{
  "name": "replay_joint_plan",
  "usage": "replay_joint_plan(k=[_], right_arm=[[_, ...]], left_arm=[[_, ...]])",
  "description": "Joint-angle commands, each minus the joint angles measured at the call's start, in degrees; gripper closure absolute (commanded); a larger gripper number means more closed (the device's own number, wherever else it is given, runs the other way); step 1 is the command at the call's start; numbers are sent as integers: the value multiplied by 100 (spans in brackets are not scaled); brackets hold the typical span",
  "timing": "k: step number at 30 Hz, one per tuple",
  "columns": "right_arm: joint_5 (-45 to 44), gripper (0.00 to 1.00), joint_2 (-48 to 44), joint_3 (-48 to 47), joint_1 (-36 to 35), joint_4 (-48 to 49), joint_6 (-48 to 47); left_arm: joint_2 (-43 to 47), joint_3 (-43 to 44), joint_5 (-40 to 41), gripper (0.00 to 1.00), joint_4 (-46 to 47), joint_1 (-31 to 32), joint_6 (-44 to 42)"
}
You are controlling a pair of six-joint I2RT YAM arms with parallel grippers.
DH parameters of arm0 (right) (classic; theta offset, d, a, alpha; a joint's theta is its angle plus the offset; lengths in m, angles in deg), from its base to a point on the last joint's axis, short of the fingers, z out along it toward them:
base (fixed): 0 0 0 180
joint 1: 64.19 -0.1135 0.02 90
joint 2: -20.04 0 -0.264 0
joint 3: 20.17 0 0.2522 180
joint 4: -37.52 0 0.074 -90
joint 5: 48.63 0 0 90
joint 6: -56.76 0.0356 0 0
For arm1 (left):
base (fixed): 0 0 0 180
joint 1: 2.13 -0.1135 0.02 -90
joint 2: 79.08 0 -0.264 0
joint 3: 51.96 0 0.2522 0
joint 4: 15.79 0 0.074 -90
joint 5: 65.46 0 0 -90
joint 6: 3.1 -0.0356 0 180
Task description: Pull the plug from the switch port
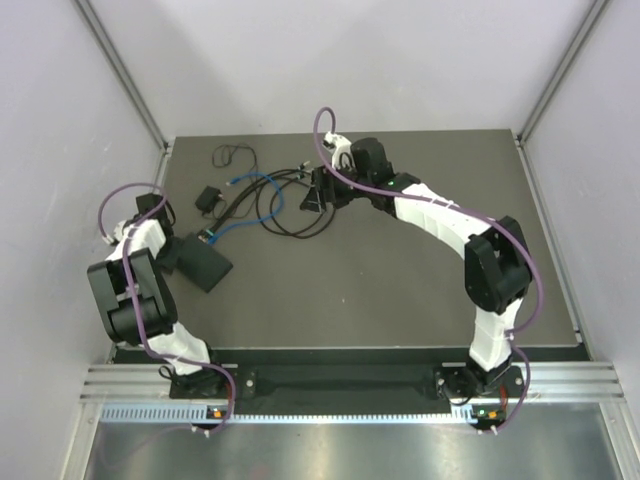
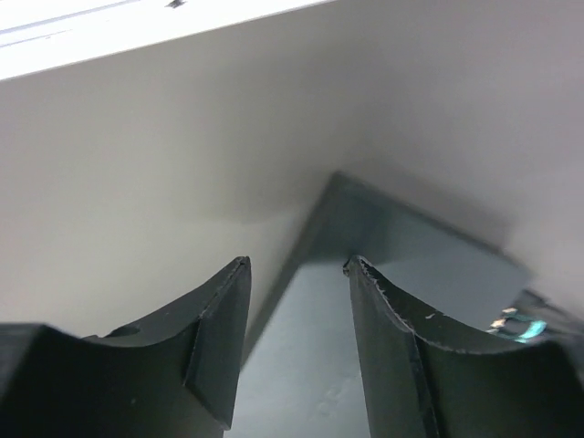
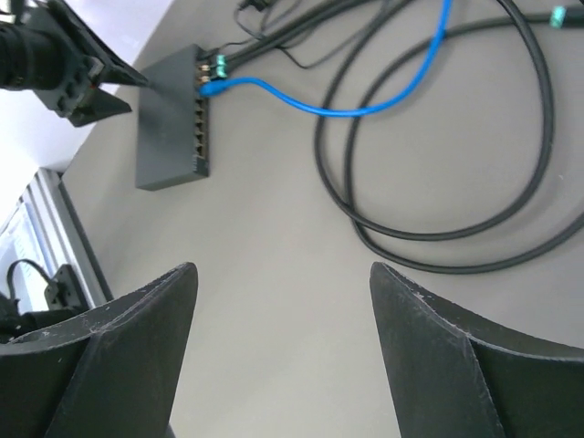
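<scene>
The right gripper (image 3: pixel 283 269) is hovering wide open and empty over the far half of the tabletop (image 1: pixel 400 280), well apart from the switch (image 3: pixel 169 137) near the left edge. The left gripper (image 2: pixel 297 265) (jaws apart, clamping nothing visible) is sitting at the switch's back corner and is the nearer one. The plug (image 3: pixel 210 88) is pointing into the switch's port, with its blue cable (image 3: pixel 365 109) trailing across open tabletop.

switch box (image 3: pixel 169 128) matte dark grey, ahead-left of right end effector (image 3: pixel 283 274); blue cable (image 3: pixel 365 102) bright; looped cables (image 3: pixel 538 164) black; table (image 3: pixel 274 210) plain grey; fingers (image 3: pixel 119 356) black.
</scene>
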Motion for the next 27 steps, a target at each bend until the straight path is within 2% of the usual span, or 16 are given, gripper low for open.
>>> replay_joint_plan(k=[1, 5, 7, 10, 15, 18, 21, 22, 24, 26, 27], right_arm=[[145, 23, 71, -96, 143, 216, -9], [137, 23, 115, -105, 160, 278, 26], [137, 23, 203, -148, 169, 295, 35], [119, 23, 387, -236, 160, 243, 70], [137, 23, 756, -552, 152, 190, 149], [-100, 23, 1045, -939, 160, -82, 79], [-819, 22, 1423, -1500, 169, -652, 17], [-1335, 27, 1529, -1685, 169, -845, 8], [-1742, 37, 1792, -2073, 178, -1172, 26], [-2156, 42, 1934, -2240, 178, -1207, 70], [-2297, 50, 2082, -2301, 178, -1260, 148]], left_arm=[[-226, -78, -291, 47, 588, -32, 30], [-498, 255, -747, 49, 729, 21, -498], [-718, 510, -967, 54, 783, 73, -952], [-955, 932, -696, 54, 643, 486, -1385], [-1105, 1082, -967, 54, 808, 838, -1404], [-1262, 1388, -758, 53, 757, 1250, -1640], [-1412, 1635, -564, 53, 511, 1515, -1703], [-1404, 1627, -572, 53, 502, 1550, -1703], [-1256, 1523, -398, 53, 484, 1620, -1633], [-1097, 1356, -187, 53, 545, 1638, -1448], [-896, 1155, -195, 52, 615, 1638, -1404]])
